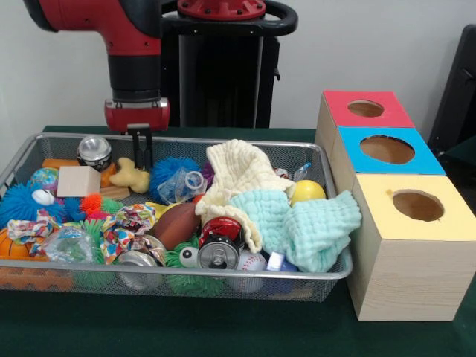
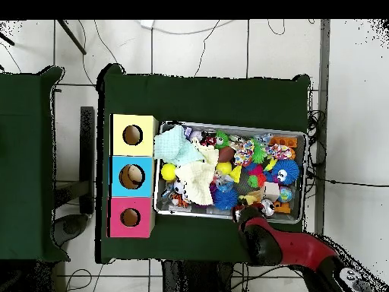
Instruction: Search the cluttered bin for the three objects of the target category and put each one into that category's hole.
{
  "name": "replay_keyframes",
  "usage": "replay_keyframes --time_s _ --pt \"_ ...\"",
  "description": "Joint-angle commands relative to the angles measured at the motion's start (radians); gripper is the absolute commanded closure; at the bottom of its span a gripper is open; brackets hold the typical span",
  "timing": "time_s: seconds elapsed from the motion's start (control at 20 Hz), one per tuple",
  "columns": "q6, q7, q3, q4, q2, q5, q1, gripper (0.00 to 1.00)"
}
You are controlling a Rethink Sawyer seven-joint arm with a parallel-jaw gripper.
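The silver wire mesh bin [image 1: 223,279] lies on the green table, full of mixed clutter; it also shows in the overhead view [image 2: 301,175]. My gripper [image 1: 140,152] hangs from the red arm over the bin's back left part, just above a yellow bone-shaped toy [image 1: 130,175] and beside a blue spiky ball [image 1: 168,170]. It holds nothing that I can see. In the overhead view the arm [image 2: 262,236] covers it. Three wooden boxes stand to the right, each with a round hole: red top [image 1: 366,108], blue top [image 1: 387,149], yellow top [image 1: 417,205].
The bin holds a cream cloth [image 1: 238,175], a mint cloth [image 1: 301,223], a yellow ball [image 1: 306,191], a brown football [image 1: 176,223], a red can [image 1: 218,253], a wooden block [image 1: 78,181], a silver can [image 1: 94,151] and rope toys [image 1: 130,223].
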Motion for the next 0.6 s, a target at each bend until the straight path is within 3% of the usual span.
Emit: replay_keyframes --time_s 0.05,0.25,0.6 --pt "0.317 0.069 0.159 0.194 -0.382 0.183 -0.006 1.00" --pt "0.473 0.001 0.178 0.191 -0.499 0.286 0.018 1.00" --pt "0.540 0.000 0.194 0.187 -0.542 0.329 0.032 1.00"
